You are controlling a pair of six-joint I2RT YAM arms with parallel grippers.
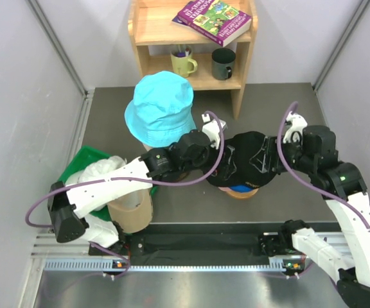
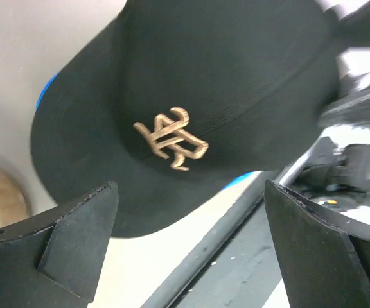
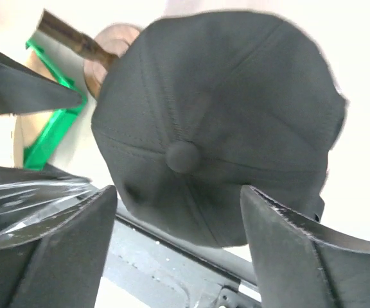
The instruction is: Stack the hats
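Black cloth tops the pile: the black cap (image 1: 246, 163) sits in the middle of the desk (image 1: 288, 102), over a blue cap (image 1: 241, 188) of which only a thin edge shows, and both rest on a wooden stand (image 1: 236, 194). The cyan bucket hat (image 1: 159, 106) stands apart, farther back and to the left, in front of a wooden shelf (image 1: 243, 83).

Both arms reach in toward the black cap from opposite sides. In the left wrist view the left end effector (image 2: 190, 187) is spread wide and grips nothing. The cap's front panel, with its gold stitched emblem (image 2: 172, 138), lies beyond the gap between the fingers (image 2: 76, 237), brim toward the camera. In the right wrist view the right end effector (image 3: 178, 189) is also spread wide, its fingers (image 3: 300, 250) holding nothing. It faces the crown from the other side, with the top button (image 3: 183, 156) just beyond the gap.

A green bin (image 1: 76, 163) sits at the desk's left edge, under the left arm.
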